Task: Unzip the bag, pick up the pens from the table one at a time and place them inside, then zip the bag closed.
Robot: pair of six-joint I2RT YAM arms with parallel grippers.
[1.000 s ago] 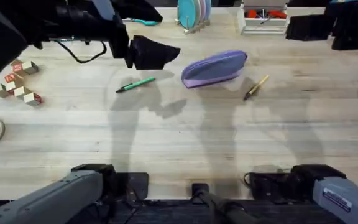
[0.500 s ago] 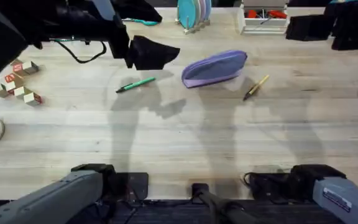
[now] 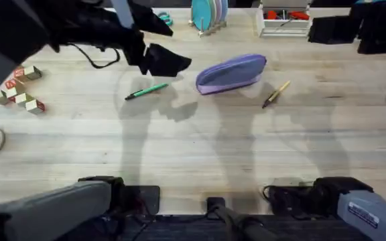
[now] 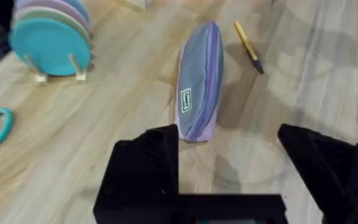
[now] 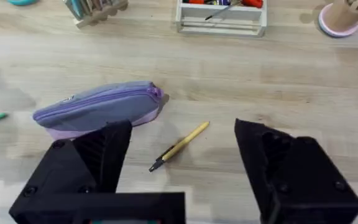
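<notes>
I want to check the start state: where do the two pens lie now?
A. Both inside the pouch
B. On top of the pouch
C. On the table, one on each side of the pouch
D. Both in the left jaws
C: the green pen and yellow pen lie on the table, flanking the closed pouch.

Table (image 3: 200, 147): pale wood planks, visible grain, smooth low-sheen finish.
Pencil pouch (image 3: 231, 73): soft lavender cloth, matt, zipper along length, small sewn label (image 4: 186, 99) on side.
Green pen (image 3: 147, 90): smooth plastic look.
Tan-yellow pen (image 5: 179, 147): smooth, dark tip.
Left gripper (image 4: 229, 180), right gripper (image 5: 182, 180): matt black fingers, hard plastic look.
Plates in rack (image 4: 51, 37): teal and pastel, smooth.
Small blocks (image 3: 22, 90): pale wood, red faces.
</notes>
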